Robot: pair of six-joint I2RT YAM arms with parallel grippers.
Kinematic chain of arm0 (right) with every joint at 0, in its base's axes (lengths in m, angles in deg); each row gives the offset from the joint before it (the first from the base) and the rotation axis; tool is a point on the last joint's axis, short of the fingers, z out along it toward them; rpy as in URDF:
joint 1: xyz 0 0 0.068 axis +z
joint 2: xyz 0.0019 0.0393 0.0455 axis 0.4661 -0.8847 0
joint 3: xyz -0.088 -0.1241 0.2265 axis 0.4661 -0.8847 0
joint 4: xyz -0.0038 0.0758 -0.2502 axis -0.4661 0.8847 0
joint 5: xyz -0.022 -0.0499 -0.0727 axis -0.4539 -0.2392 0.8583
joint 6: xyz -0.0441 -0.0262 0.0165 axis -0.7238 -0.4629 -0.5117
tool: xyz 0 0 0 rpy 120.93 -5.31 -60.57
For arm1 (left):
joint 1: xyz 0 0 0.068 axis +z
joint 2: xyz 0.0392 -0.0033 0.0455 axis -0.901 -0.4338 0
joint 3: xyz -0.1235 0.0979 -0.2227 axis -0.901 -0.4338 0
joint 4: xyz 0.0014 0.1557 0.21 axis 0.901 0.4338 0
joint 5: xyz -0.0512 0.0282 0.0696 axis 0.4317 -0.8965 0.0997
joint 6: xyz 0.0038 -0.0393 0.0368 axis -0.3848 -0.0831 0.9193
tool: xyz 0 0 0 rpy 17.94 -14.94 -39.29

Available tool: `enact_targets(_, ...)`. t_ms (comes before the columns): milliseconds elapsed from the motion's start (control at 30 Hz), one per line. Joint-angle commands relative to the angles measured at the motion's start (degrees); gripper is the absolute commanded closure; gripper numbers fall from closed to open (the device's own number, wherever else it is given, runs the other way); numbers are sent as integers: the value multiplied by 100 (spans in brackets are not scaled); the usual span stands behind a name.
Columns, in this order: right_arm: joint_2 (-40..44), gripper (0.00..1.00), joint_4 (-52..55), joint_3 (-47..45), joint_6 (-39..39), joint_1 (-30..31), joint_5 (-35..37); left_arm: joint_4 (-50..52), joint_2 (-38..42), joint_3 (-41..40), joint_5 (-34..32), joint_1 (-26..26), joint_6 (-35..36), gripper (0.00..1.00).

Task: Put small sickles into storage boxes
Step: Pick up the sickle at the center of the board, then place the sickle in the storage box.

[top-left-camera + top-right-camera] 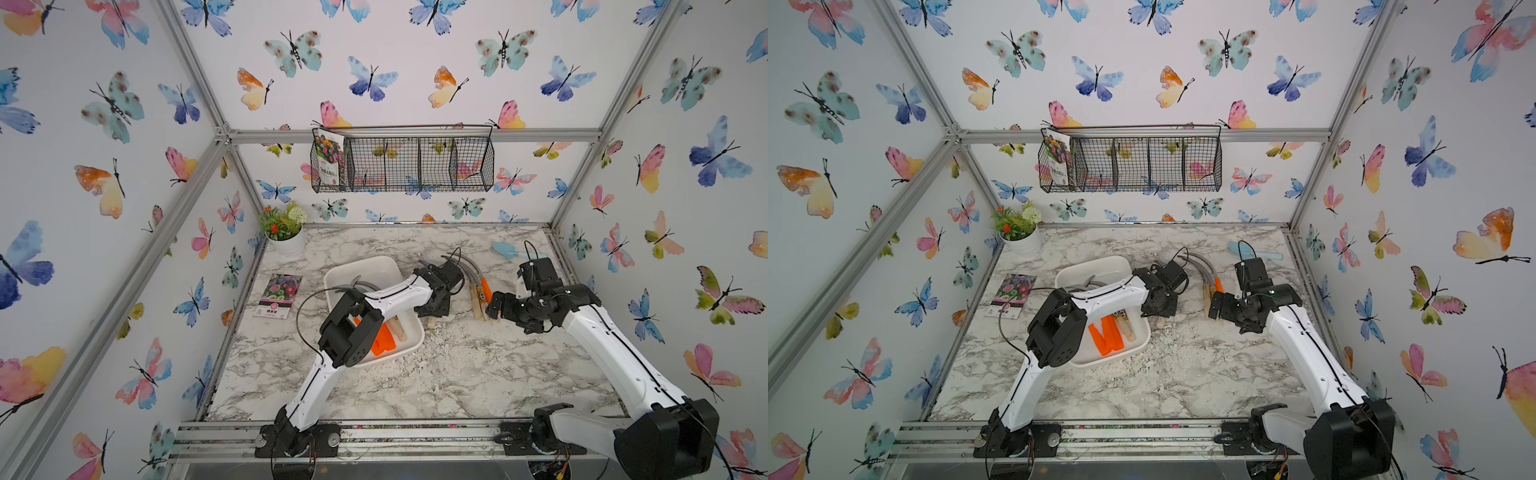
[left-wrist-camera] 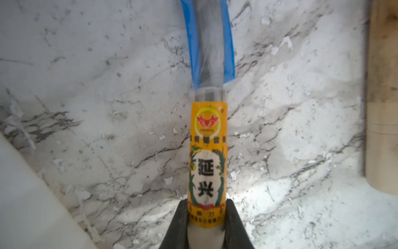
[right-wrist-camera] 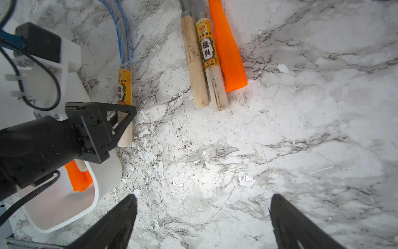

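The near half of the worktop (image 1: 436, 382) lies bare. Further back, the white tray (image 1: 365, 268), the left arm (image 1: 399, 291) across it and three sickles (image 1: 477, 303) side by side crowd the middle; a flower pot (image 1: 289, 245) and a trowel (image 1: 505, 250) fill the far corners.

My marble table (image 1: 457, 374) carries a white tray (image 1: 365, 266) left of centre, with one labelled sickle (image 3: 124, 86) just beside its right edge. Further right, three sickles (image 3: 213, 60) lie side by side. A seed packet (image 1: 279, 296) lies left, a flower pot (image 1: 289, 245) far left, a blue trowel (image 1: 505, 250) far right.
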Motion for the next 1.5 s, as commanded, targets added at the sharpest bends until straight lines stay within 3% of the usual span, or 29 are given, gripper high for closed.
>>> enact_targets(0,-48,2,-30,213,-92,-21,-114,181,438,-39,153,-20,-74,98)
enact_targets(467,-218,2,-55,481,-76,-13,-285,167,1117,-232,157,8,-70,98)
enact_targets(767,-270,2,-143,615,99,180,-309,37,1908,-799,61,25,-180,98)
enact_targets(1467,-652,2,-511,1016,1016,1977,480,37,3704,-2409,-482,40,-524,98)
